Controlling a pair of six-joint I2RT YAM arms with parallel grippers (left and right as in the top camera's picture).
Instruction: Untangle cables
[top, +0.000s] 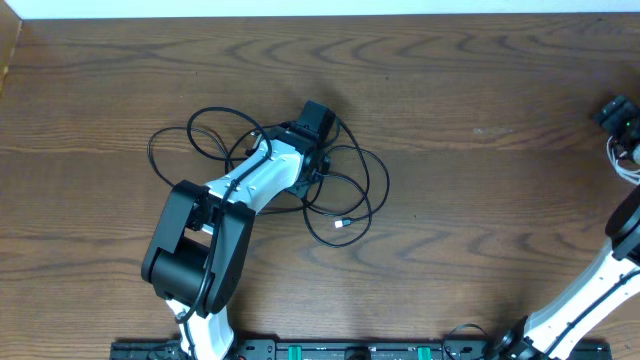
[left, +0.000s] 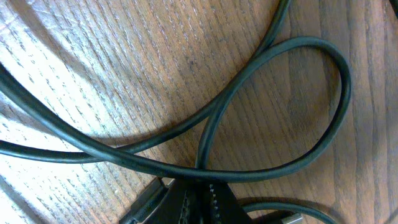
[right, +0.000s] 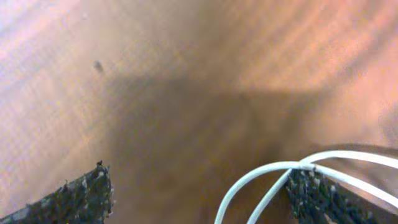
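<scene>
Currently, table (top: 480, 80): dark wood grain, both arms over it, well apart from each other.
Black cable (left: 345, 93): loose tangle of several overlapping loops at centre-left of the table, spread out on both sides of the left wrist in the overhead view.
Plug end (top: 343, 224): small, light-coloured, lying on the wood at the lower right of the tangle, clear of the arm.
Left arm (top: 250, 180): reaches from the near edge up over the middle of the black tangle and covers part of the loops.
Left gripper (left: 196, 190): fingers closed tight, no gap visible between them. One black strand drops straight into the tips, just where it crosses another strand.
Left wrist view: one rounded loop lies flat on the wood ahead of the tips, with two more strands sweeping off to the left. A metal connector shows at the bottom edge, right of the fingers.
White cable (right: 273, 167): at the far right edge of the table, under the right arm. In the right wrist view two strands of it cross at the right-hand finger.
Right gripper (right: 199, 177): fingers spread wide, two white cable strands between them. The white cable lies against the right-hand finger only, and nothing is clamped.
Right wrist view: blurred, so I can't tell whether the cable rests on the wood or hangs off the finger.
</scene>
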